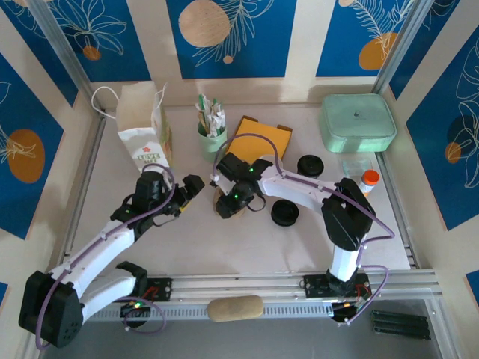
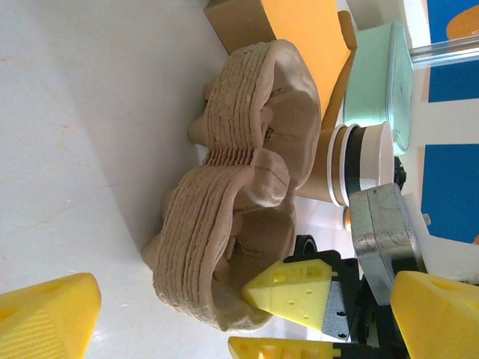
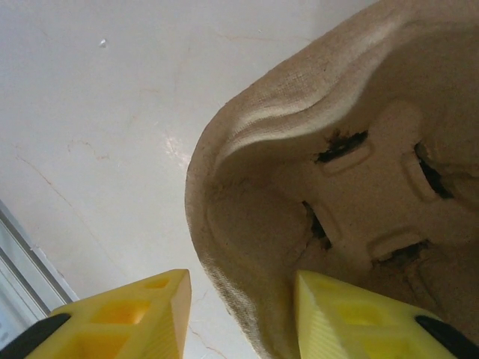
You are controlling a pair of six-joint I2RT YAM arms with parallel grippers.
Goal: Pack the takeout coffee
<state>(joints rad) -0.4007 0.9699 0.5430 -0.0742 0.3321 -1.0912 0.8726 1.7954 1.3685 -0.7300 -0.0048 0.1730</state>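
We look down on a pale surface (image 1: 224, 247) walled by blue patterned panels, with two white-and-black robot arms reaching in from its near edge. The right claw (image 1: 229, 199) stands over a brown moulded-pulp cup carrier (image 1: 223, 209) at the middle. From its wrist we see its yellow fingers (image 3: 352, 318) astride the carrier's wall. One is inside a cup well and one outside, with a sliver of surface between it and the pulp, so the claw is partly open and not yet clamped. We judge it is set this way to pinch the rim and steady or shift the carrier.

The left claw (image 1: 193, 187) waits just beside the carrier, jaws spread wide and holding nothing, likely free to fetch the cup. The takeout coffee, a kraft-brown paper cup (image 2: 359, 168) with white and dark bands near its rim, stands upright on the surface just behind the carrier, outside its wells, with no lid that we can see. A black round lid (image 1: 284, 215) lies near the right arm, so we judge packing has hardly begun.
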